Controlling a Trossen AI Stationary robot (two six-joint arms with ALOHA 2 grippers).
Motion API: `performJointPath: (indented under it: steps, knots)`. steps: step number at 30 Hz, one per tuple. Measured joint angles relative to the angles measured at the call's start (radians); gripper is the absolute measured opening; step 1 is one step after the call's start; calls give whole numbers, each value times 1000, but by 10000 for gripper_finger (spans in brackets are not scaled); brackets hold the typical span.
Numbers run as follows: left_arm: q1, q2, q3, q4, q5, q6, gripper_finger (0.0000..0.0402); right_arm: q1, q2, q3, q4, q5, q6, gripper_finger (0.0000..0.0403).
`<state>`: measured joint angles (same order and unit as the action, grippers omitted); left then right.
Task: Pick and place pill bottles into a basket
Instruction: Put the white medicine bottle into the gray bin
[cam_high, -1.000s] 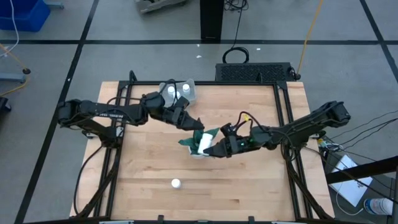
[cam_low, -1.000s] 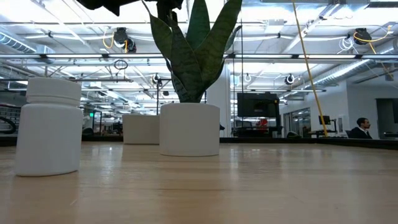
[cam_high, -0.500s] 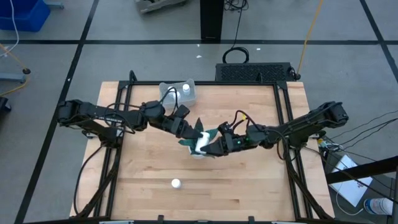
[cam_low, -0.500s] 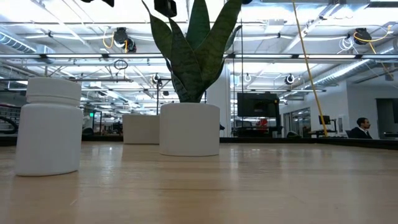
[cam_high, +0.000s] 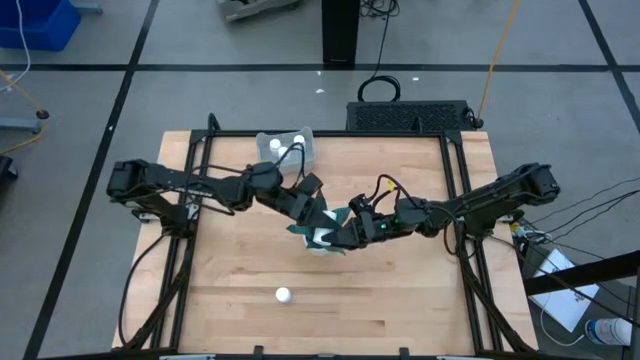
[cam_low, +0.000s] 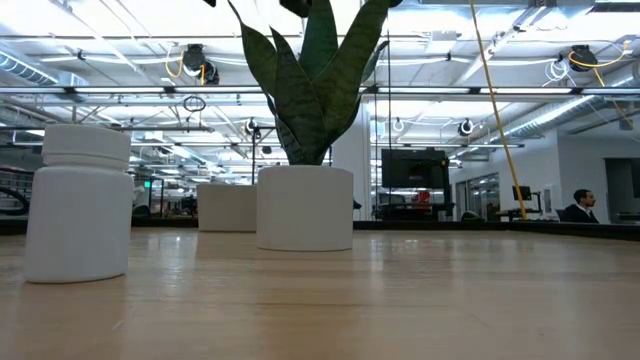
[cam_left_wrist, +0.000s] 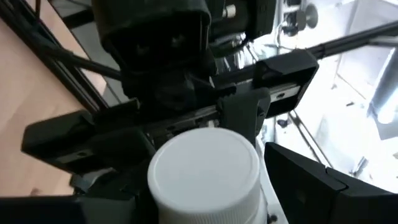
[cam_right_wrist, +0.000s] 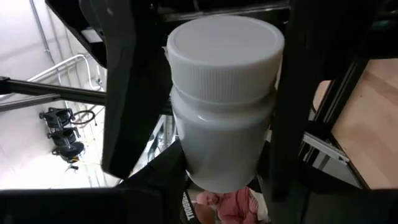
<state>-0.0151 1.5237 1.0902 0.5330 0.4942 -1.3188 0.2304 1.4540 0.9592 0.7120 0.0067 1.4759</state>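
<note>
The right gripper (cam_high: 338, 240) and the left gripper (cam_high: 322, 218) meet over the potted plant (cam_high: 322, 236) at the middle of the worktop (cam_high: 400, 310), an arrangement that fits a bottle handover. In the right wrist view, the right gripper is clamped on a pill bottle (cam_right_wrist: 224, 93), one dark finger (cam_right_wrist: 121, 87) pressed against each side of it, cap pointing toward the wrist camera. The left wrist view shows the same bottle cap-on (cam_left_wrist: 204, 169), between the left gripper's spread fingers (cam_left_wrist: 298, 180); contact cannot be confirmed. The basket (cam_high: 285, 148) sits at the worktop's far edge, near the left arm, and holds two pill bottles (cam_high: 275, 146). A fourth bottle (cam_high: 283, 295) stands alone on the near side, awaiting pickup.
</note>
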Motion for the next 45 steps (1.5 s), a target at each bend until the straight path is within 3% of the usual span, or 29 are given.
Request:
performJointPath:
  steps: [8,14,19,23,28,34,40,45]
  knots:
    - [50,-16,10,-97,109,46,248,34,2,-2,6,22,-21,159]
    - [74,-15,10,-69,215,34,205,59,1,-1,17,19,-22,158]
    - [60,-15,9,-71,219,28,165,61,1,-1,11,14,-32,158]
    - [61,-15,9,-70,220,28,164,61,1,-1,13,13,-35,161]
    - [85,-15,9,-64,256,43,172,60,-4,-1,18,42,-87,196]
    - [147,-27,9,-59,396,43,162,58,-17,-2,32,90,-154,258]
    - [225,-73,8,-59,425,58,162,64,-37,-2,40,102,-212,301]
    - [348,-148,9,-143,395,187,162,78,-66,-2,38,100,-266,314]
